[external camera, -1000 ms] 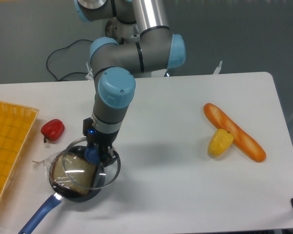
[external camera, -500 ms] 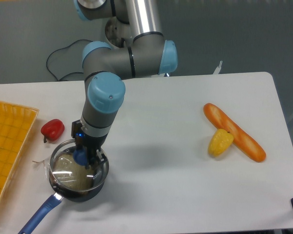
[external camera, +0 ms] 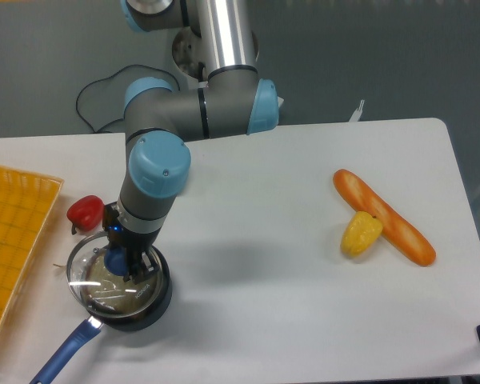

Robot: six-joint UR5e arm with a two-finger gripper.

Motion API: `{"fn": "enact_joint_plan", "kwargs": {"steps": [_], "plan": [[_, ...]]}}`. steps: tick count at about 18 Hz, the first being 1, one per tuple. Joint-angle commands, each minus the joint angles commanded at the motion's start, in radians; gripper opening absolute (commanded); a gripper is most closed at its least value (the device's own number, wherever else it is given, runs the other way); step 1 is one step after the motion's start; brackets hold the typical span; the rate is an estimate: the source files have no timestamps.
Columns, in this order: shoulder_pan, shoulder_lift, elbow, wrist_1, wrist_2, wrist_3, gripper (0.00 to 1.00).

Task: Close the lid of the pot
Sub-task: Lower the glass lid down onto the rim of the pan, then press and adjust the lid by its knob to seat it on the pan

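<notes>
The pot (external camera: 148, 308), a small black pan with a long blue handle (external camera: 62, 358), sits at the table's front left with a pale slab of food inside. Above it hangs the lid (external camera: 88, 276), a clear glass disc with a thin metal rim, roughly level and shifted a little left of the pot. My gripper (external camera: 116, 262) reaches down at a slant and is shut on the lid's blue knob (external camera: 113, 262). The pot's left side is hidden behind the glass.
A red pepper (external camera: 86, 212) lies just behind the pot. An orange tray (external camera: 16, 240) fills the left edge. At the right lie a long bread loaf (external camera: 384, 217) and a yellow corn piece (external camera: 361, 234). A black cable (external camera: 96, 112) loops behind the table.
My arm has carried the lid leftward and a little lower over the pot. The lid sat to the pot's right a second ago and now overhangs its left side.
</notes>
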Motion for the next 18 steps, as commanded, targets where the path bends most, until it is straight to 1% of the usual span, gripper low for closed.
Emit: {"fn": "enact_joint_plan", "kwargs": {"steps": [9,18], "plan": [[-0.003,0.003,-0.018,0.002,-0.002,0.0,0.48],[-0.017,-0.005,-0.018,0.003,-0.003,-0.002,0.49]]}}
